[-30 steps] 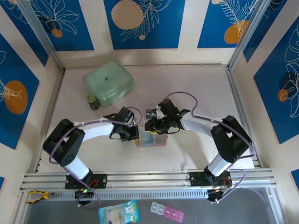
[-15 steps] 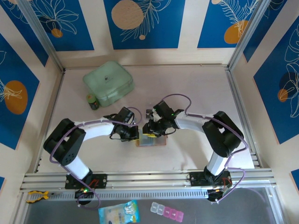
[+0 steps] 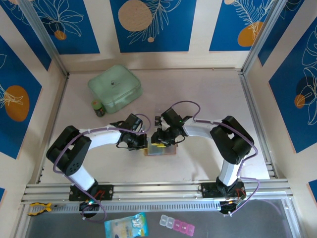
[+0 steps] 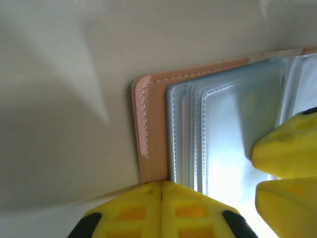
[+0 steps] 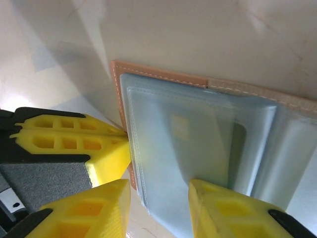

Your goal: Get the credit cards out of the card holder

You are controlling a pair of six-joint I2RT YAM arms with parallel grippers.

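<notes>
Holder [image 5: 163, 74] lies open and flat mid-counter, a bit toward the near edge, between the two arms. Clear sleeves [image 5: 208, 163] are fanned out on top.

Left end effector [image 4: 161, 188]: clenched, something thin between the fingers. The tips most likely pinch the holder's leather rim, so it's a grasp, not just a hold-down.

Right end effector [image 5: 157, 188]: partly released. Fingers straddle the near corner of the sleeve stack, just beside the left one. From the wrist view I judge it isn't gripping anything.

Card [image 5: 188, 144] sits inside the top sleeve, showing only faintly through the plastic with a small square patch. Can't tell how many more are under it. No card is out yet.

Risks, my read:
- The right pinches sleeve plus card instead of the card alone. A pull then drags the whole holder or strains the sleeve seam.
- The left most likely grips only the outer rim. Any sideways pull could slide the leather out of it, and the holder would skate or flip shut.
- The sleeves overlap closely, so it's easy to catch the wrong layer or two at once.
- The card is thin and slick, with little edge exposed, so it's likely to slip from the pads.
- The two end effectors are nearly touching. A small lateral move could knock one into the other.

The green case [image 3: 115, 88] and small jar [image 3: 98, 108] are toward the far-left corner, well apart and not a factor.
</notes>
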